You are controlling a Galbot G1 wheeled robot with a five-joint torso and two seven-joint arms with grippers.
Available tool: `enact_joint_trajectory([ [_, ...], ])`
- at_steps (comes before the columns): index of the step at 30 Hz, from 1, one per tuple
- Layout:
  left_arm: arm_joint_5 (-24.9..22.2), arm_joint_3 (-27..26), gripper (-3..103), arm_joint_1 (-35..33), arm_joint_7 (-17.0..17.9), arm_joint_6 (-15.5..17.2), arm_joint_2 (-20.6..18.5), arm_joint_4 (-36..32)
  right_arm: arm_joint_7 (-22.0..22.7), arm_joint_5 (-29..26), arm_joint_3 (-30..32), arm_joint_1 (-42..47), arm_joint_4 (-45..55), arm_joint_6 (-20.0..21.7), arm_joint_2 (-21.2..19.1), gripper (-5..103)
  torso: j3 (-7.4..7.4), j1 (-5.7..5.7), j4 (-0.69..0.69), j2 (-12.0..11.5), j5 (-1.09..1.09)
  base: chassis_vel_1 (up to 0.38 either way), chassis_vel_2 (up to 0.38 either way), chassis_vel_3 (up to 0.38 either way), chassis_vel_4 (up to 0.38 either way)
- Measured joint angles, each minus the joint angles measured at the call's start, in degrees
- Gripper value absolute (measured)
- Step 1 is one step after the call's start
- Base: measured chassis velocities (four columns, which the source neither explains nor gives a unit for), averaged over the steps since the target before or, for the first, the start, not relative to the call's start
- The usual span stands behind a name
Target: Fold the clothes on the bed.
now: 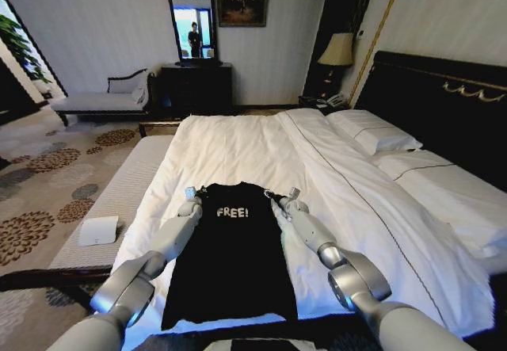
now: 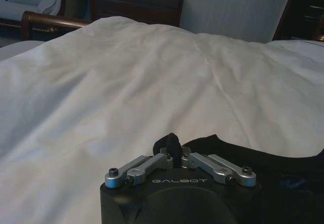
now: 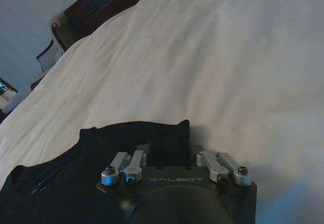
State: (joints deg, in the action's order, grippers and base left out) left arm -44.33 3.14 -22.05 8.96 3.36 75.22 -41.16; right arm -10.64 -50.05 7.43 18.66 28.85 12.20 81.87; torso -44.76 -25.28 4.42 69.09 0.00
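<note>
Two grippers are on a black short-sleeved cotton T-shirt.

It is spread at lower centre on the white-duveted double bed, one shoulder clamped by left gripper and right gripper closing on the other.

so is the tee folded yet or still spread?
Partly folded: the black T-shirt lies as a narrow strip, sleeves tucked in. Left pincer pinches one top corner and right pincer is closing on the other.

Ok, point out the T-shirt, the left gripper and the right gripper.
T-shirt (image 1: 230, 268): head view, middle of the black front.
Left gripper (image 2: 171, 147): left wrist view, fingertips shut on a pinch of black fabric.
Right gripper (image 3: 169, 140): right wrist view, fingertips closing on the shirt's raised edge.
</note>
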Motion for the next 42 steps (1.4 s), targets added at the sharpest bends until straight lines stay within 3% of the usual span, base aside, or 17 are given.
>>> enact_joint_trajectory([
  [2,-0.02,-0.05,2,-0.05,0.04,0.02,-0.07,-0.03,-0.05,0.17,-0.07,0.02,0.00,0.00,0.07,30,0.00,0.00,-0.01,0.00,0.00,0.000,0.000,0.000,0.000],
  [5,-0.02,-0.09,2,-0.09,0.04,0.02,-0.08,-0.01,-0.11,0.23,-0.14,-0.02,-0.07,-0.03,0.03,25,0.00,0.00,0.00,0.00,0.00,0.000,0.000,0.000,0.000],
  [8,-0.02,-0.14,2,-0.14,0.05,0.02,-0.14,0.02,-0.18,-0.21,-0.16,-0.32,-0.13,-0.12,-0.12,9,0.00,0.00,0.00,0.00,0.00,0.000,0.000,0.000,0.000],
  [13,-0.20,-0.15,2,-0.48,0.50,0.02,-0.37,-0.69,-0.35,-1.19,-0.90,0.05,0.66,-0.11,-0.54,1,0.00,0.00,0.01,0.01,0.00,0.000,0.000,0.000,0.000],
  [27,-4.18,-1.88,2,-4.60,4.48,2.04,-4.94,-10.36,3.85,-5.71,-5.27,2.00,11.41,1.24,-3.62,0,0.00,0.01,0.00,0.00,-0.01,0.000,0.000,0.000,0.000],
  [35,-6.34,-1.84,2,0.18,4.88,2.67,-6.58,-9.38,7.08,-7.02,-14.39,-5.08,11.88,-1.35,-5.24,0,0.00,0.00,-0.02,0.00,0.00,0.000,0.000,0.000,0.000],
  [42,-6.62,-0.43,2,5.33,4.70,2.63,-5.76,-6.29,7.50,-4.72,-15.22,-11.02,4.06,-3.67,-2.40,0,0.00,0.00,-0.01,0.00,0.00,0.000,0.000,0.000,0.000],
])
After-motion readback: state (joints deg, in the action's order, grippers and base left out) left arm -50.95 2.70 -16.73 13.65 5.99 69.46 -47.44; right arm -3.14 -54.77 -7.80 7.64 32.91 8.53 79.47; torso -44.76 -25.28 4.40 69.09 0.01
